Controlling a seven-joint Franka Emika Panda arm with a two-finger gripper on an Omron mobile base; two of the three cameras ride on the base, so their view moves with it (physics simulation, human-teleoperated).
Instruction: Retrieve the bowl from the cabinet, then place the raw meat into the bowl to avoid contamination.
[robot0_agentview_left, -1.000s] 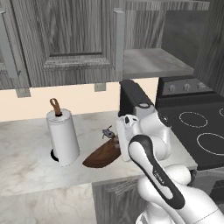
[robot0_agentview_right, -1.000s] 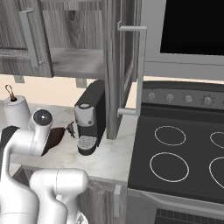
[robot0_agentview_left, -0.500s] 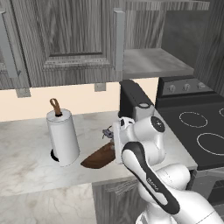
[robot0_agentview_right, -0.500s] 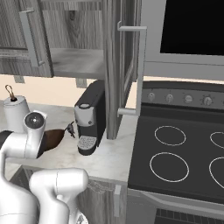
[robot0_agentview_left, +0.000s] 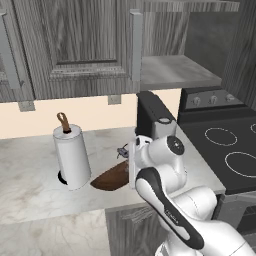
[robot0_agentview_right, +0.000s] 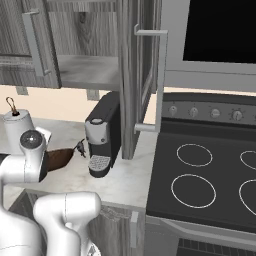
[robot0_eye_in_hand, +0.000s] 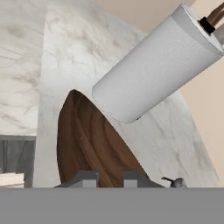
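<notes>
The dark-brown wooden bowl (robot0_agentview_left: 111, 178) hangs tilted just over the counter, next to the paper-towel roll; its low edge is at the marble, and I cannot tell if it touches. My gripper (robot0_eye_in_hand: 111, 179) is shut on the bowl's (robot0_eye_in_hand: 92, 144) rim, and in the left base view the hand (robot0_agentview_left: 132, 167) sits at the bowl's right side. The raw meat (robot0_agentview_left: 122, 151), a tiny dark lump, lies on the counter behind the hand, to the left of the coffee machine; it also shows as raw meat (robot0_agentview_right: 80, 147) and raw meat (robot0_eye_in_hand: 175, 181). The cabinet (robot0_agentview_left: 175, 70) stands open with a bare shelf.
A white paper-towel roll (robot0_agentview_left: 72, 155) stands left of the bowl. The black coffee machine (robot0_agentview_right: 102, 135) is beside the open cabinet door (robot0_agentview_right: 142, 75), whose handle juts out over the counter. A stove (robot0_agentview_right: 210, 180) lies to the right. The counter's front edge (robot0_agentview_left: 65, 212) is close.
The arm's wrist has shifted slightly toward the paper-towel roll. The bowl stays in the grip at nearly the same place.
</notes>
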